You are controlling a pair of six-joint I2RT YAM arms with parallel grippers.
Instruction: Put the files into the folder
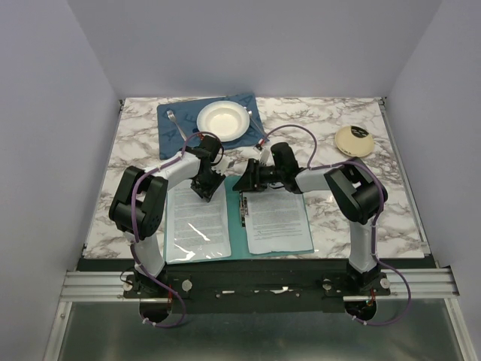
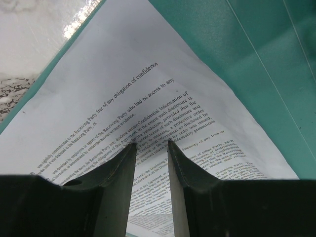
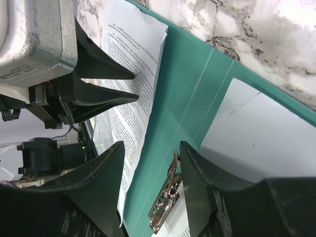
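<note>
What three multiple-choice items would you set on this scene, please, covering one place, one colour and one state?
1. Where is the white bowl? A at the near edge; B on the blue placemat; C at the far right corner.
2. What colour is the folder? A red; B yellow; C teal.
3. How does the folder lie? A open flat; B shut; C standing on edge.
Key: B, the bowl sits on the cloth at the far side. C, teal shows between the printed sheets. A, both leaves lie spread, with a sheet on each.
</note>
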